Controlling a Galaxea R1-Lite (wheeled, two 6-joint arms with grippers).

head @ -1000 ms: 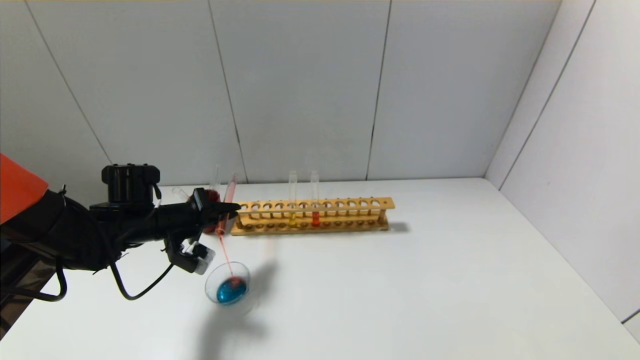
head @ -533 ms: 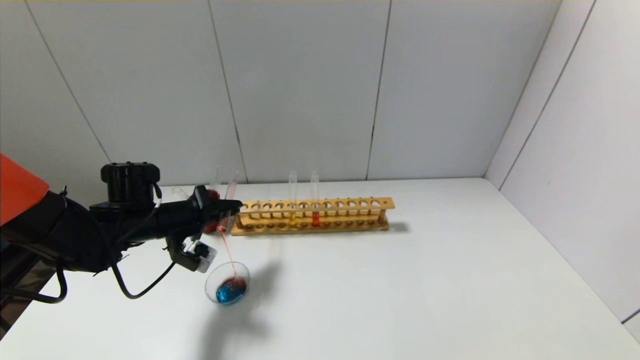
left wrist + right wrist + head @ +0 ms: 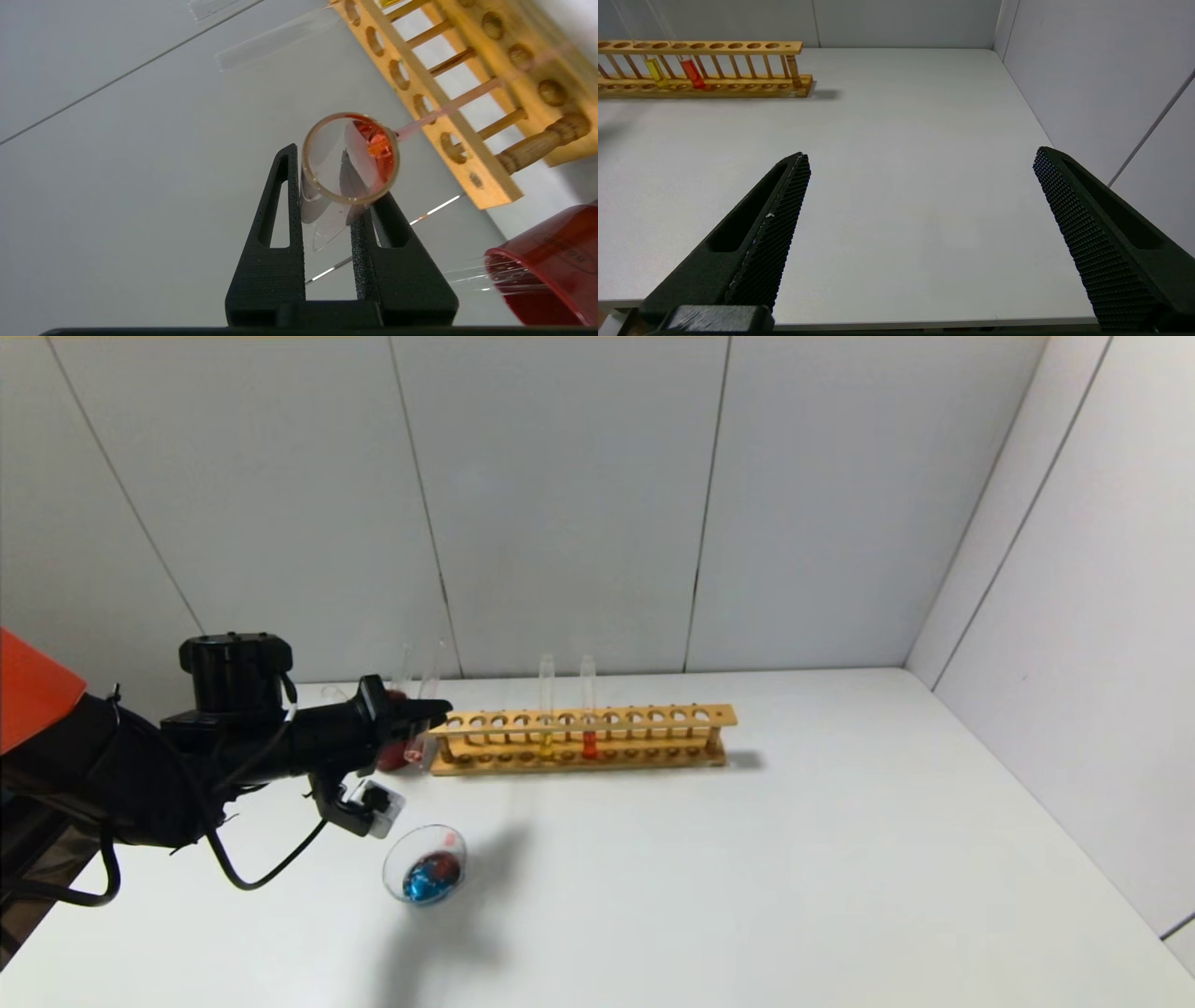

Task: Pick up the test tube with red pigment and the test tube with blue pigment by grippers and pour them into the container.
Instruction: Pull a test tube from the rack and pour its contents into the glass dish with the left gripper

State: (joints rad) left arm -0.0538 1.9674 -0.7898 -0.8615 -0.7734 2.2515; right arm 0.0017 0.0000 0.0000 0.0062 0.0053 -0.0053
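Observation:
My left gripper [image 3: 425, 714] is shut on the test tube with red pigment [image 3: 415, 749] and holds it tilted, mouth down, above and behind the container [image 3: 425, 863]. The container is a small clear dish on the table holding blue liquid with red mixed in. In the left wrist view the tube's open mouth [image 3: 350, 158] sits between my gripper's [image 3: 334, 186] fingers, orange-red residue inside and a thin pink streak leaving its rim. No tube with blue liquid shows. My right gripper [image 3: 920, 154] is open and empty over the table's front right.
A wooden rack [image 3: 583, 737] stands at the back with a yellow-liquid tube [image 3: 546, 709] and an orange-red tube [image 3: 588, 709]. A dark red cup [image 3: 546, 270] with bare clear tubes stands left of the rack, just behind my left gripper. Walls close the back and right.
The red stream from the tube into the dish has thinned and stopped showing in the head view. Red now lies among the blue in the dish. My left gripper has risen slightly.

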